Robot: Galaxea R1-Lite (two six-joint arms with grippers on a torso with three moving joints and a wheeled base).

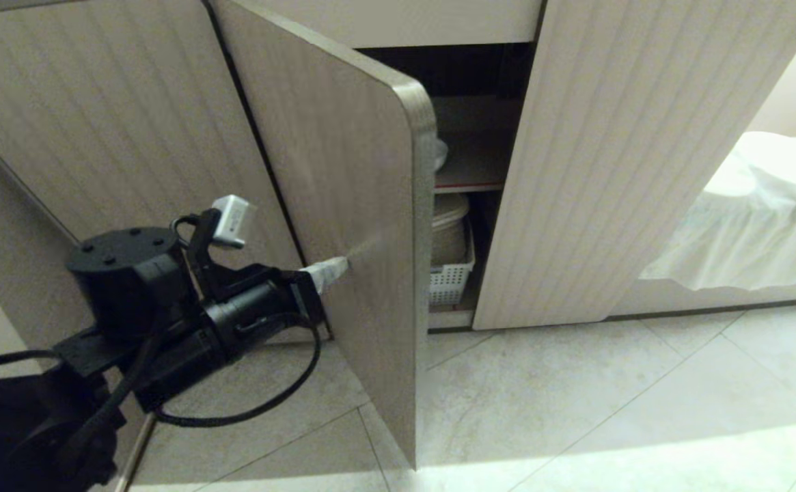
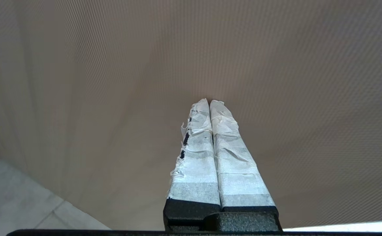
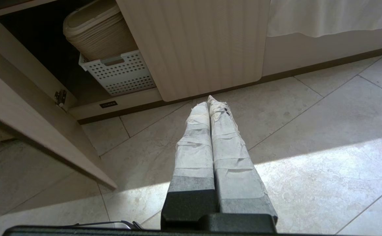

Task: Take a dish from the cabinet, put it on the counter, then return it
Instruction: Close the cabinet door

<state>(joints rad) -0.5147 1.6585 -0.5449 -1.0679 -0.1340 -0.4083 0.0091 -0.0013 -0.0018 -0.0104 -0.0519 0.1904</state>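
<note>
Left arm, black, fills the lower left of the head view, nearest the lens. Its left tool [image 1: 340, 265] has both taped fingers [image 2: 197, 144] pressed together with nothing between them; the tips meet the outer face of the half-open cabinet door [image 1: 343, 205].

Cabinet [image 1: 616, 150]: beige, vertically ribbed fronts, low to the tiled floor [image 1: 609, 410]. One door stands ajar, swung out toward the robot; the neighbouring door to the right is closed. Through the gap the interior is dark. A red-edged shelf [image 1: 469, 186] crosses it at mid-height.

Below the shelf: a white perforated basket [image 1: 451, 281] on the cabinet bottom, holding a beige ribbed lidded container [image 1: 449, 229].

Above the shelf, just behind the door edge: a pale rounded shape [image 1: 440, 156], mostly hidden. Cannot tell whether this is the dish; no white bowl can be made out for certain in any view.

Right of the cabinet: white cloth [image 1: 760, 212] hanging in an opening.

Right tool [image 3: 209, 105]: fingers closed together, empty, pointing at the floor in front of the closed door, apart from it.
</note>
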